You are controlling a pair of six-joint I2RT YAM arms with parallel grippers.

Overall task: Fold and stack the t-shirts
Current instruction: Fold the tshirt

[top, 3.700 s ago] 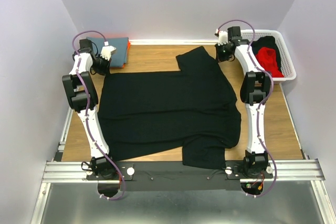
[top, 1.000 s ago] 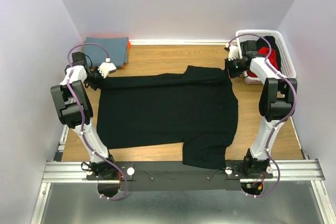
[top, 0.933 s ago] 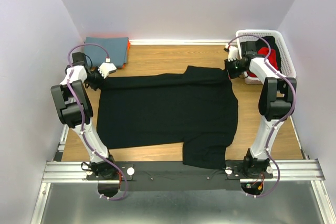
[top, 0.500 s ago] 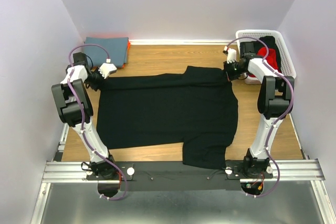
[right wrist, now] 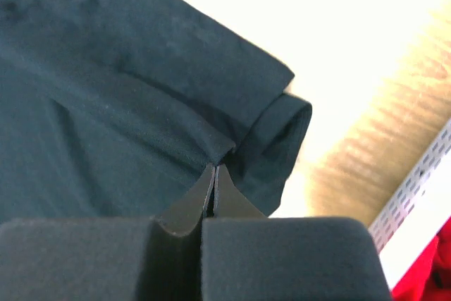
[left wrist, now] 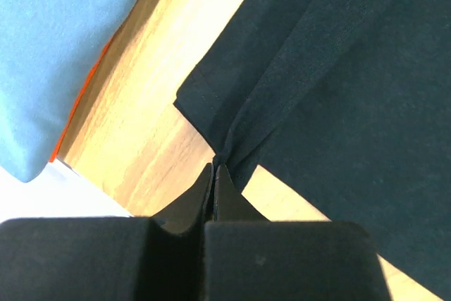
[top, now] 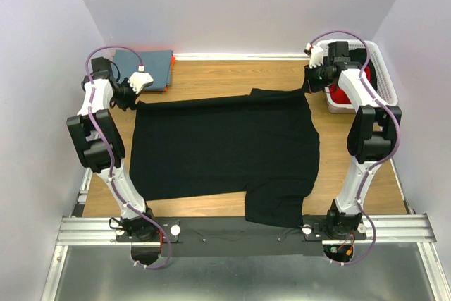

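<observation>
A black t-shirt [top: 225, 149] lies spread over the wooden table, one sleeve hanging at the near edge. My left gripper [top: 132, 96] is shut on the shirt's far left corner [left wrist: 225, 142]. My right gripper [top: 310, 88] is shut on the shirt's far right corner, where the cloth is bunched [right wrist: 268, 139]. Both hold the far edge taut between them. A folded blue t-shirt [top: 149, 67] on top of an orange one lies at the far left; it also shows in the left wrist view [left wrist: 63, 40].
A white basket [top: 380, 79] with red and black clothes stands at the far right, just beside my right arm; its rim shows in the right wrist view [right wrist: 416, 195]. Grey walls close in on three sides.
Both grippers have lifted the shirt's far edge and moved slightly apart. In the last half second both wrists lifted and moved slightly farther back.
</observation>
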